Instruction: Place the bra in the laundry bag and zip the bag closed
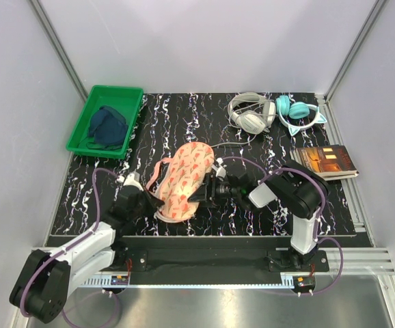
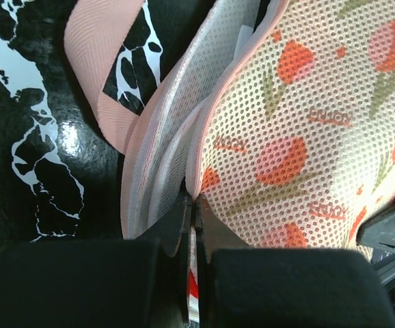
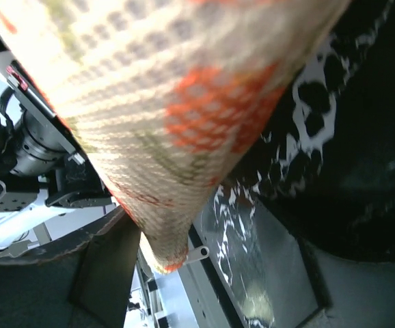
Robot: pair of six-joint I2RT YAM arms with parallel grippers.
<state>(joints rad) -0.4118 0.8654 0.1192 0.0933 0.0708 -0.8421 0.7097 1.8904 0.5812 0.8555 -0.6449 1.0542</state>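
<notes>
We find the laundry bag lying near the middle of the black, white-veined tabletop, its long axis running from near left to far right, printed side up. Its pink strap loop curls out on the left side.

The left arm reaches in from the near left. Its jaws are together, clamped on the near-left edge of the laundry bag. The left wrist view confirms this: the printed shell and the pale layers of its edging run down into the pinch, and the strap loop lies flat on the tabletop just beside it. A sliver of red shows between the jaws; we cannot tell what it belongs to.

The right arm reaches in from the near right to the bag's right side. Its jaws stand apart, with the rounded end of the bag between them and not pressed from both sides. A small metal tab sticks out at that end. We cannot tell from any view whether the zip is closed.

At the far left, a green tray holds a dark blue garment. At the far right lie white headphones and, just beside them, teal headphones. A book lies nearer, on the right.
</notes>
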